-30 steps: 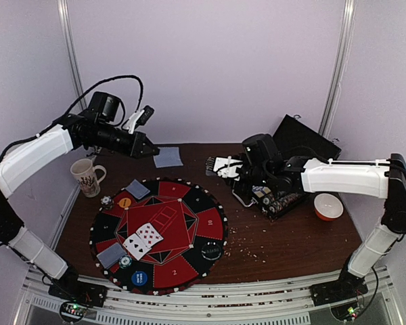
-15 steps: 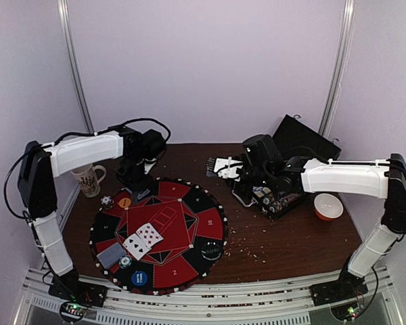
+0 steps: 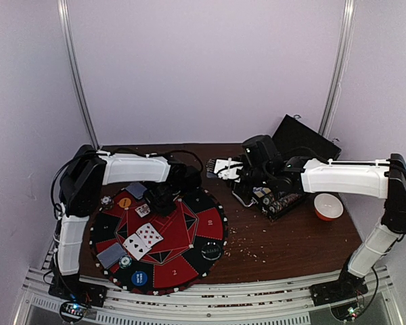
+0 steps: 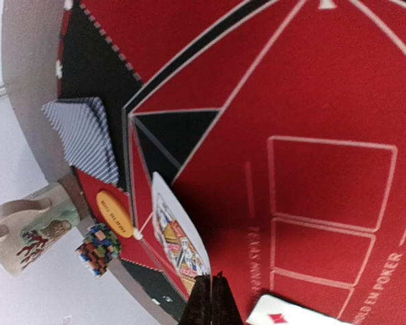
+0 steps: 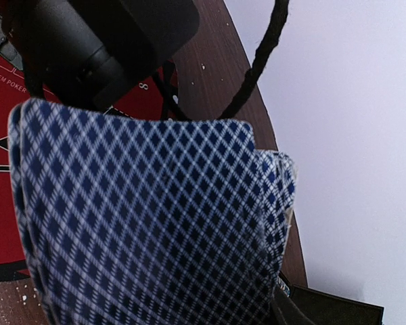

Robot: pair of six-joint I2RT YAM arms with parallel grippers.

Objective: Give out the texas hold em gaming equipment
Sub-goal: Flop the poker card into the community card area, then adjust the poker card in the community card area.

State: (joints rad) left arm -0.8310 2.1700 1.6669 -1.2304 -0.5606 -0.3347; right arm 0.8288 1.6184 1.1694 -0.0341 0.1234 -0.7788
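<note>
From above, the left end effector is low over the upper left part of the round mat. It is pinched shut on 1 picture card. Just below it in the frame, 2 face-up cards lie on the red middle. A small card pile, a yellow button and a chip stack sit at the mat's upper left edge. The right end effector hangs in the upper middle, next to the black case.

In the left wrist view, the tips meet at the bottom of the frame. They grip only a corner of the picture card, which stands tilted over the mat. I cannot tell if it touches. A mug stands at the left edge.

The right wrist view is almost filled by a blue-checked deck. The fingers are hidden, so I cannot tell how wide they are. The deck hangs above the brown surface, so I think it is held.

The corner grip is thin, so the picture card could slip, flip over, or land on the 2 face-up cards. The deck's cards do not line up, and some stick out on the right. A shake could spill them. The left arm's dark part is close to the deck, and a bump there could knock cards loose.
</note>
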